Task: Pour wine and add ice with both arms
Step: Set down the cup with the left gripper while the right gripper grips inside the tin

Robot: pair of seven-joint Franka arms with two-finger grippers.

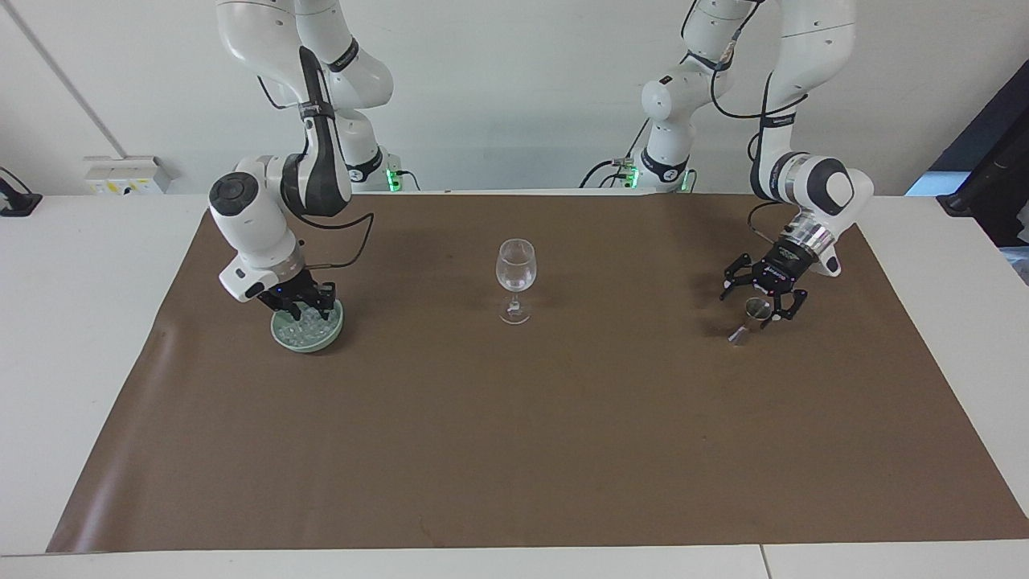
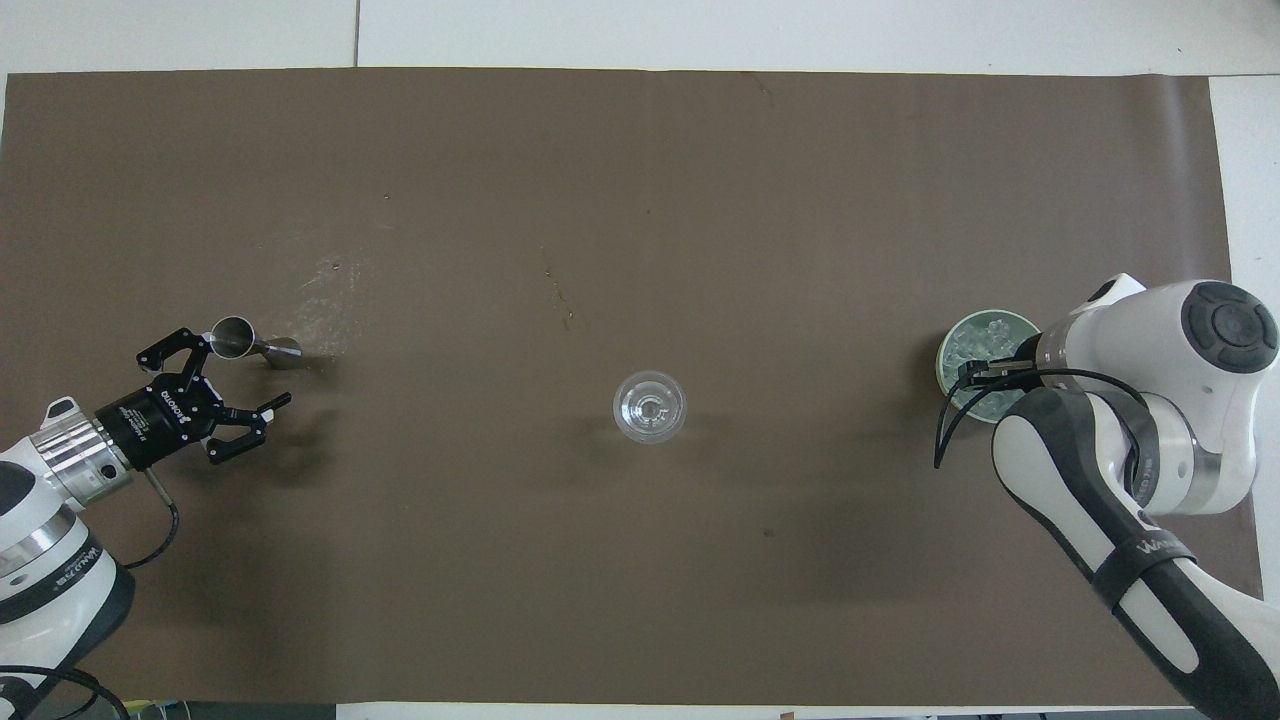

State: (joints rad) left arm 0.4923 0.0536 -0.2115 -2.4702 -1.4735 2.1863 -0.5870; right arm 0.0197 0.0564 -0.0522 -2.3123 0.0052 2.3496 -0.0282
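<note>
At frame centre, wine glass (image 1: 514, 273) (image 2: 650, 405): one, clear, upright on its foot, alone in the middle of both views, well apart from everything else.
Ice (image 1: 305, 328) (image 2: 975, 340): one heap of many small clear cubes, too many and too small to count, all inside the bowl.
Bowl (image 1: 277, 336) (image 2: 945, 350): one, pale green, round and shallow; at mid-height in both views, toward the right arm's end of the mat.
Measuring cup (image 1: 752, 314) (image 2: 245, 340): one, small, metal, hourglass-shaped, open mouth showing in the overhead view; at mid-height toward the left arm's end; upright or leaning, cannot tell.
Arms: two, white, entering from the top of the facing view and the bottom corners of the overhead view.
Left hand (image 1: 762, 299) (image 2: 240, 370): black, spread wide apart, holding nothing; low over the mat just beside the measuring cup, one fingertip next to the cup's rim; touching or not, cannot tell.
Right hand (image 1: 301, 304) (image 2: 985, 372): black, pointed down into the bowl, right at the ice; apart or together, cannot tell.
Mat (image 1: 514, 442) (image 2: 640, 200): one, brown, covering most of the frame, carrying glass, bowl and cup.
Tabletop (image 1: 80, 322) (image 2: 800, 30): white, showing around the mat's edges.
</note>
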